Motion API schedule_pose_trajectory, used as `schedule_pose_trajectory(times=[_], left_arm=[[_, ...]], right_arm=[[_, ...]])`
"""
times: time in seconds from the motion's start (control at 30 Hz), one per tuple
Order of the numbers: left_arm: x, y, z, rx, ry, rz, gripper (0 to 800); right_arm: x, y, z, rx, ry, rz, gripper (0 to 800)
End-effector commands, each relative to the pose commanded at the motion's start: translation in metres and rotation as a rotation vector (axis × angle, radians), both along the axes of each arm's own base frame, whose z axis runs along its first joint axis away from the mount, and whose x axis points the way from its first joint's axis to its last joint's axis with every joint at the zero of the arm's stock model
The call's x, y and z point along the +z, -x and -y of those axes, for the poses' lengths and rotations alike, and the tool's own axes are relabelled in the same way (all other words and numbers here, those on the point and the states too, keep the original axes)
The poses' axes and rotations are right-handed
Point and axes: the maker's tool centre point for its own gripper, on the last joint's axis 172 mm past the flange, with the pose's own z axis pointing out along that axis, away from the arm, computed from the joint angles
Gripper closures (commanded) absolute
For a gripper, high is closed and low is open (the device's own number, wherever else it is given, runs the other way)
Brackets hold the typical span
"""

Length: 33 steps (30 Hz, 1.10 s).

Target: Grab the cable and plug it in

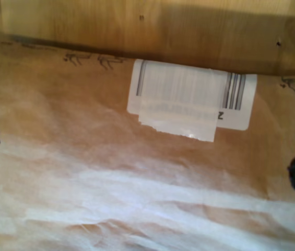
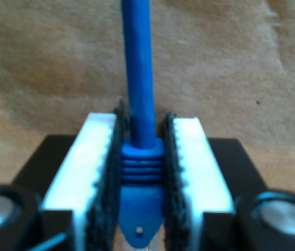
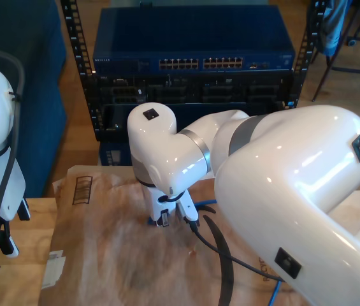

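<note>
Gripping the cable (image 2: pixel 139 94) by its ribbed boot, my second end effector (image 2: pixel 142 183) is closed around it over brown paper (image 2: pixel 43 68). My first end effector is open.

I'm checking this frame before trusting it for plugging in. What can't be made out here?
- Clear plug tip of the cable: cut off by the second wrist view's edge, between my second end effector's pads.
- Cable's run across the brown paper: hidden behind the arm in the exterior view.
- Switch ports: too small to tell apart.
</note>
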Motion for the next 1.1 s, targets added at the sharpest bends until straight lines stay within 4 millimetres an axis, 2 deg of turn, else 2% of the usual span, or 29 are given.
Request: schedule_pose_trajectory(times=[0.07, 0.23, 0.4, 0.63, 0.73, 0.83, 0.93, 1.07, 1.1], left_arm=[[0.000, 0.000, 0.000, 0.001, 0.001, 0.000, 0], [0.002, -0.002, 0.005, 0.010, 0.016, 0.007, 0], [0.027, -0.024, 0.055, 0.088, 0.203, 0.068, 0], [0.082, -0.038, 0.123, 0.152, 0.478, 0.085, 0], [0.097, -0.039, 0.142, 0.163, 0.557, 0.100, 0], [0.109, -0.046, 0.156, 0.183, 0.622, 0.114, 0], [0.127, -0.051, 0.172, 0.197, 0.697, 0.138, 0], [0.150, -0.060, 0.188, 0.213, 0.782, 0.173, 0], [0.161, -0.064, 0.191, 0.209, 0.798, 0.195, 0]], right_arm=[[0.007, -0.002, 0.000, -0.003, -0.007, 0.008, 797], [0.042, -0.006, 0.004, -0.018, -0.027, 0.032, 797], [0.095, -0.003, 0.038, -0.090, -0.029, 0.018, 797], [0.177, 0.011, 0.080, -0.196, -0.108, 0.050, 797], [0.208, 0.018, 0.095, -0.259, -0.163, 0.033, 797], [0.237, 0.026, 0.097, -0.315, -0.241, -0.004, 798], [0.258, 0.036, 0.094, -0.361, -0.314, -0.085, 797], [0.289, 0.039, 0.094, -0.391, -0.385, -0.131, 797], [0.297, 0.041, 0.090, -0.384, -0.397, -0.136, 798]])
